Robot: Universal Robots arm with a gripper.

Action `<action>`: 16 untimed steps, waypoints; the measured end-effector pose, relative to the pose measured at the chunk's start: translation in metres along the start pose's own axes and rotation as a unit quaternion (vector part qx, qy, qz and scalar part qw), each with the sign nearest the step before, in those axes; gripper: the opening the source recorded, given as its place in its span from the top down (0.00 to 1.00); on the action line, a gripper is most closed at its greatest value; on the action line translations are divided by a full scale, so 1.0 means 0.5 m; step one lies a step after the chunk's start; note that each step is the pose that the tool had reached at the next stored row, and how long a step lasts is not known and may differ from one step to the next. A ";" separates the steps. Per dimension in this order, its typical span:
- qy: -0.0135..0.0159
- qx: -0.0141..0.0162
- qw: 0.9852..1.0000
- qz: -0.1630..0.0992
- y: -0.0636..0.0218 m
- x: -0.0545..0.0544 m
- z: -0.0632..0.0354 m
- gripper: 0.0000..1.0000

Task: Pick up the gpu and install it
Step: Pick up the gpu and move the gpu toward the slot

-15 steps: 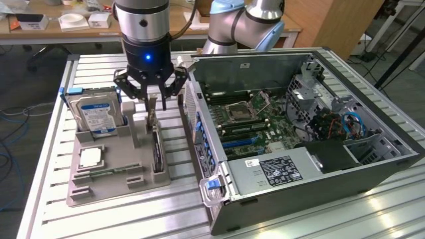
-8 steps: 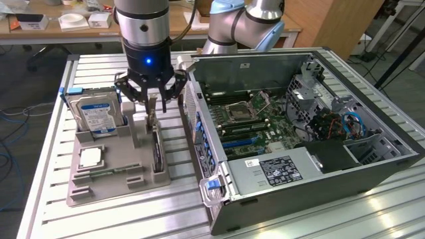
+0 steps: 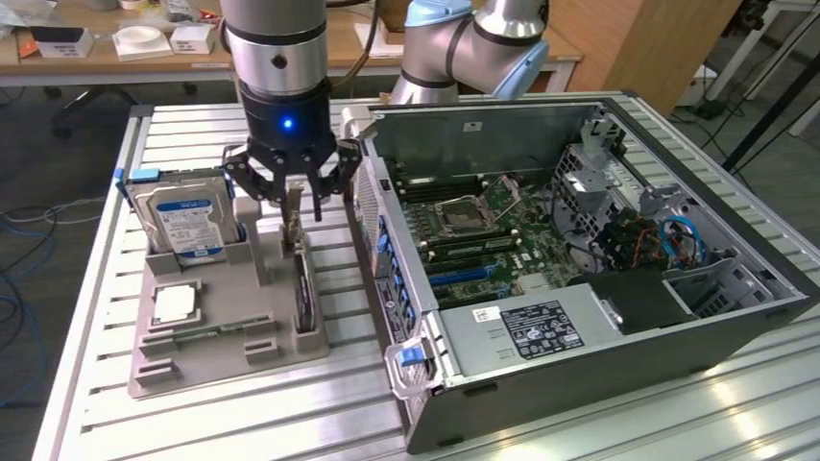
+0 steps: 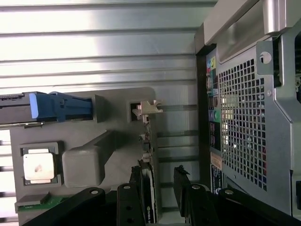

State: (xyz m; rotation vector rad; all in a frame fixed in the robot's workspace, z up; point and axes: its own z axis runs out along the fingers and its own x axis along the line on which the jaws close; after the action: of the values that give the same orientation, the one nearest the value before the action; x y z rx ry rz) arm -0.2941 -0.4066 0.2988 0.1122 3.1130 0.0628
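Observation:
The gpu is a thin dark card standing on edge in a slot of the grey holder tray, its silvery bracket end toward the back. My gripper hangs directly over that bracket end, open, with a finger on each side of the card. In the wrist view the gpu runs edge-on between my black fingers. It lies close to one finger, and a gap shows to the other. My gripper holds nothing.
The open computer case lies at the exterior view's right, its perforated wall close beside the tray. The tray also carries a hard drive, a CPU and a memory stick. A ribbed metal table is underneath.

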 end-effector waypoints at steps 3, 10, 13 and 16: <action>0.000 0.001 1.000 0.000 -0.002 0.000 0.004 0.58; 0.000 0.001 1.000 0.000 -0.011 0.000 0.015 0.58; 0.000 0.002 1.000 0.000 -0.014 0.000 0.019 0.58; 0.000 0.003 1.000 0.000 -0.019 -0.001 0.023 0.58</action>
State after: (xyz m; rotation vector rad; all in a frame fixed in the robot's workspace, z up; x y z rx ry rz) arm -0.2941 -0.4156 0.2868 0.1124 3.1128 0.0548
